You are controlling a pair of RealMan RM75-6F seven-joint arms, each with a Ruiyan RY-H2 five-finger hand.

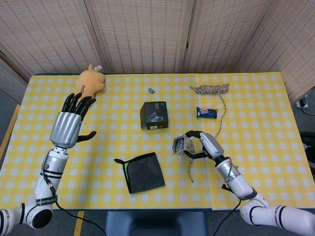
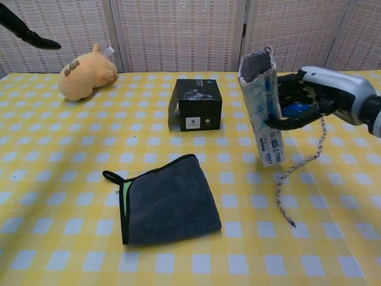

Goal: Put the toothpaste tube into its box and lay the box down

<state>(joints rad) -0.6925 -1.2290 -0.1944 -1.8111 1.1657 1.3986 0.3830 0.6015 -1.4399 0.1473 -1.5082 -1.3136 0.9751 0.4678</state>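
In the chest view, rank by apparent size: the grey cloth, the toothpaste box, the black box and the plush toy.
1. Grey cloth, clearly largest, though nearest the camera.
2. Toothpaste box, held upright off the table by the right hand.
3. Black box and plush toy: too alike to rank; the toy sits farther back.

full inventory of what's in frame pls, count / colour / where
white-and-blue toothpaste box: 1, held upright off the table, right of centre
black cardboard box: 1, table centre
dark grey folded cloth: 1, green edge, near front
orange plush toy: 1, far left
speckled beige rope: 1, far right, trailing toward front
blue snack packet: 1, beside rope
small blue item: 1, behind black box
yellow-checked table: 1
left hand: fingers spread, holds nothing, left side
right hand: grips toothpaste box
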